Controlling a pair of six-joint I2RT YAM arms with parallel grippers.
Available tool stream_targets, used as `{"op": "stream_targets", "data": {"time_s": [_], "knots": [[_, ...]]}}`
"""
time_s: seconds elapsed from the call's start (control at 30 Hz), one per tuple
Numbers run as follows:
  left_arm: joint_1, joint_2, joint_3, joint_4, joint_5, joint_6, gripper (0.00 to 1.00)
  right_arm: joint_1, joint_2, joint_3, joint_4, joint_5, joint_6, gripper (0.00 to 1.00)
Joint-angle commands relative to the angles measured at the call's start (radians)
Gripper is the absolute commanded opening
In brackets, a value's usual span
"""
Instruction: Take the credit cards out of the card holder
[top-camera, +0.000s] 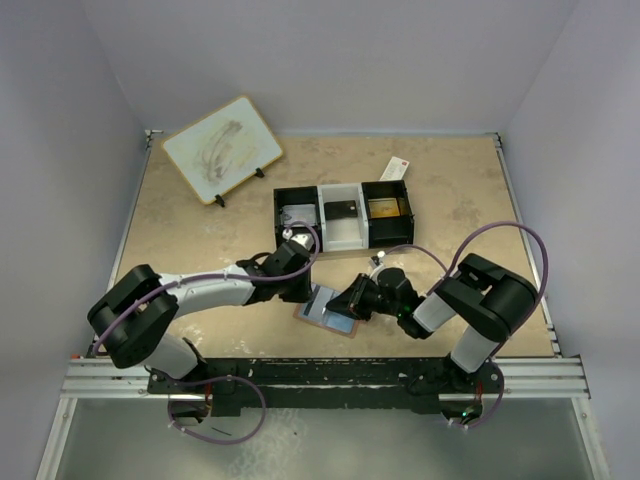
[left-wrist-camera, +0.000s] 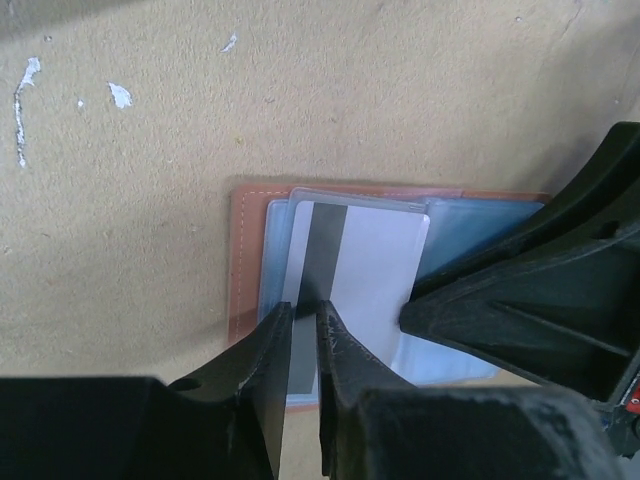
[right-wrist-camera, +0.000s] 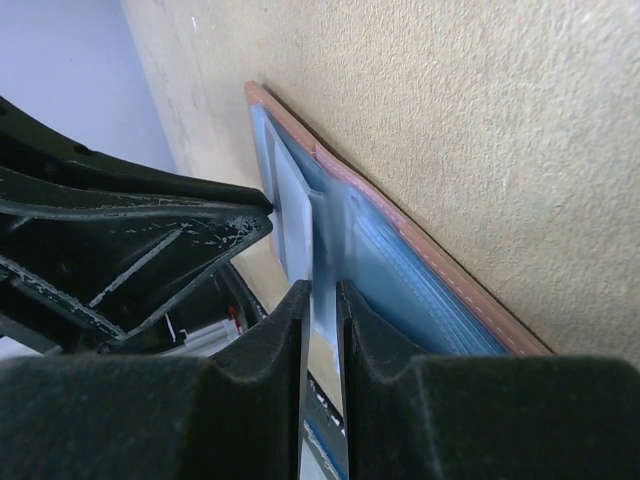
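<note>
The salmon-tan card holder (top-camera: 322, 316) lies open and flat on the table between both arms. In the left wrist view its leather edge (left-wrist-camera: 245, 250) frames bluish clear pockets, and a pale grey credit card (left-wrist-camera: 375, 270) with a dark stripe lies on them. My left gripper (left-wrist-camera: 305, 318) stands over the card's stripe, open by a narrow gap, with the stripe showing through. My right gripper (right-wrist-camera: 322, 295) is open just as narrowly, with a raised clear pocket leaf (right-wrist-camera: 325, 235) running into the gap. The two grippers (top-camera: 303, 292) (top-camera: 345, 303) nearly touch.
A black-and-white three-compartment tray (top-camera: 345, 240) stands just behind the card holder, with a dark card in its middle bay. A white packet with a red end (top-camera: 394, 170) lies behind it. A pale board on a stand (top-camera: 222, 148) leans at the back left.
</note>
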Motion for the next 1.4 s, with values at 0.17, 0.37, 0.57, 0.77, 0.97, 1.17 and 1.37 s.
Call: {"op": "stream_targets", "data": {"time_s": [0.17, 0.37, 0.57, 0.77, 0.97, 1.17, 1.37], "knots": [[-0.009, 0.001, -0.059, 0.012, -0.003, -0.034, 0.06, -0.005, 0.04, 0.034, 0.001, -0.013, -0.008, 0.2], [-0.009, -0.003, -0.065, -0.006, -0.009, -0.032, 0.03, -0.005, 0.052, 0.041, 0.045, -0.024, -0.01, 0.07], [-0.01, -0.003, -0.06, -0.033, -0.05, -0.037, 0.02, -0.006, 0.004, -0.011, 0.043, -0.001, 0.01, 0.0], [-0.01, 0.024, -0.086, -0.02, -0.062, -0.041, 0.01, -0.024, -0.017, -0.038, 0.06, -0.069, 0.004, 0.0], [-0.012, 0.022, -0.106, -0.024, -0.078, -0.041, 0.01, -0.039, -0.045, -0.048, -0.016, -0.063, -0.015, 0.0], [-0.012, 0.01, -0.112, -0.023, -0.095, -0.04, 0.0, -0.051, -0.123, -0.05, -0.175, -0.044, -0.053, 0.0], [-0.012, -0.017, -0.105, -0.01, -0.086, -0.032, 0.01, -0.052, -0.182, -0.04, -0.269, -0.018, -0.078, 0.0]]}}
